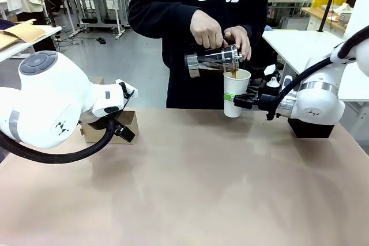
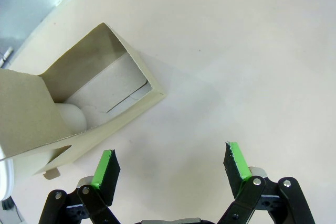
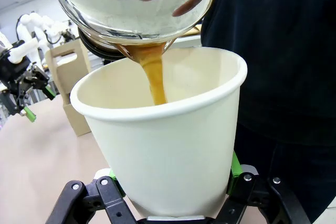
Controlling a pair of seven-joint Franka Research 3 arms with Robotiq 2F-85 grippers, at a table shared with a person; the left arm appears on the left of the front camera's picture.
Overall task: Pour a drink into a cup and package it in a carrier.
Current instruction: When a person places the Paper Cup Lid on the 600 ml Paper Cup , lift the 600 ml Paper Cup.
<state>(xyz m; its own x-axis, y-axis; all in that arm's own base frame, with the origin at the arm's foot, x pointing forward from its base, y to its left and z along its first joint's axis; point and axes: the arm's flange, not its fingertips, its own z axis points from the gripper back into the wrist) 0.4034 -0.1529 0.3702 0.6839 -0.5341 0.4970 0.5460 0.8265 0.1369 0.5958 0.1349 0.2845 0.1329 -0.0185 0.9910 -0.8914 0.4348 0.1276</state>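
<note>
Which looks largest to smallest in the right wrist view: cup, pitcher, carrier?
1. cup, close to the camera.
2. pitcher, cropped by the top edge, so unsure against the cup.
3. carrier, far off, so its true size is unclear.

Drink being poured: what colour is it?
The drink is amber-brown, clearest in the right wrist view, streaming into the white cup.

cup [image 3: 173, 150] looking like matt white paper, smooth wall, rolled rim; pitcher [image 1: 213, 60] showing clear glossy glass with a shiny metal band; drink [image 3: 155, 80] pouring as glossy translucent brown liquid; carrier [image 2: 79, 69] showing matt brown cardboard, faintly fibrous; table [image 1: 190, 188] giving a smooth tan top with soft sheen; left gripper [image 2: 170, 150] pads [image 2: 104, 170] looking matt green, linkage black and dull
</note>
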